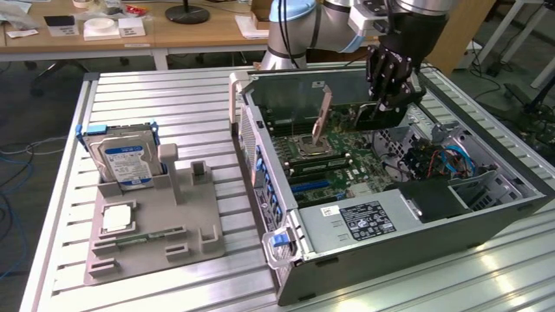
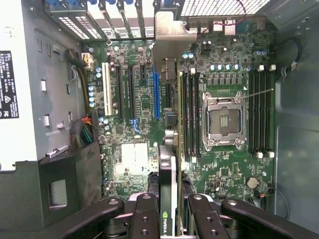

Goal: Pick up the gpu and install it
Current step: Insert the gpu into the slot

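Black gpu (image 2: 168, 174) edge-down in gripper (image 1: 392, 101) above motherboard (image 2: 224, 172)

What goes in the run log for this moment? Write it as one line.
gripper: shut on gpu | gpu: held above motherboard inside open computer case | install: not yet seated

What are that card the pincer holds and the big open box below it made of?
The gpu in the pincer: dark matte circuit board, probably fibreglass laminate; its end bracket looks like bare sheet metal, pale with a dull sheen. The computer case: likely sheet steel, dark-painted outside, bare grey inside, with punched vent holes.
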Robot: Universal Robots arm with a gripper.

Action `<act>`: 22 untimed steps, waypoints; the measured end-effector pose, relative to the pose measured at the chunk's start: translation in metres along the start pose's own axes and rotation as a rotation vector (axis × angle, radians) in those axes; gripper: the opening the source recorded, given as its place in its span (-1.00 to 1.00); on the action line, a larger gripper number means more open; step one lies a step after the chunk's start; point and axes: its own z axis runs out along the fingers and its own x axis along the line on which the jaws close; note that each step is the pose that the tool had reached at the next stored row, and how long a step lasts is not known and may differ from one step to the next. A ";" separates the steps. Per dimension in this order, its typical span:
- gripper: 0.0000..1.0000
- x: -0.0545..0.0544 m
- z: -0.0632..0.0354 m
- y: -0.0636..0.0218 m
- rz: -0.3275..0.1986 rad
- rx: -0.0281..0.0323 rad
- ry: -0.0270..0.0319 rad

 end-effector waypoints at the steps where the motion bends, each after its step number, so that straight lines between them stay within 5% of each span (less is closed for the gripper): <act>1: -0.46 0.000 0.0012 0.0006 0.000 0.0000 0.0001; 22: -0.46 0.010 0.0143 0.0128 -0.019 -0.0004 -0.0005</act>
